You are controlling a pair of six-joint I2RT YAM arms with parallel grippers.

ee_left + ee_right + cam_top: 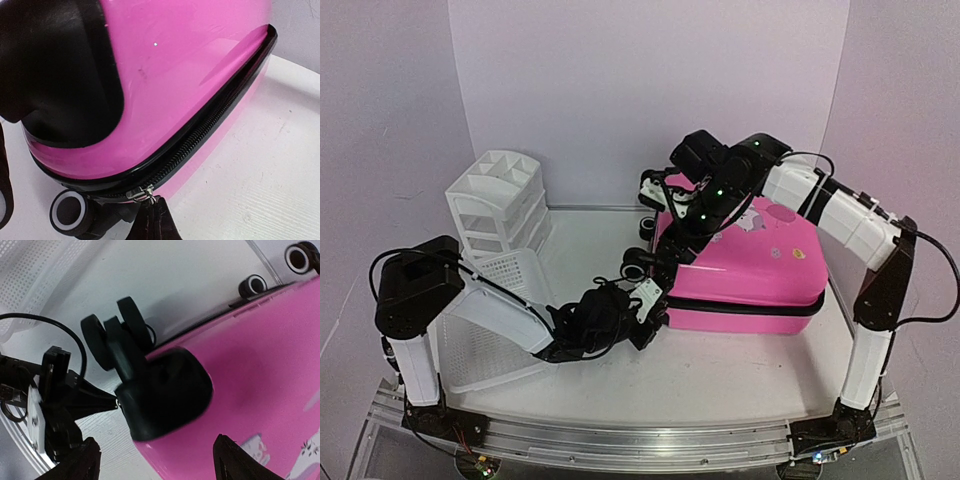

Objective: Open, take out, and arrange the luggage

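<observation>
The bright-pink suitcase point(750, 265) lies flat and closed on the table at the right. In the top view my left gripper point(647, 298) sits at its near-left corner. In the left wrist view the left gripper point(153, 201) is shut on the metal zipper pull point(140, 192), where the black zipper point(210, 125) rounds the corner by a wheel point(70, 212). My right gripper point(692, 232) hovers open over the suitcase's left end. In the right wrist view the right gripper point(160, 465) straddles the black wheel housing point(165, 395) without touching it.
A white mesh basket point(500, 330) lies under my left arm at the left. A white drawer organizer point(500, 200) stands behind it. White walls close the back and sides. Black suitcase wheels point(638, 265) stick out to the left of the suitcase.
</observation>
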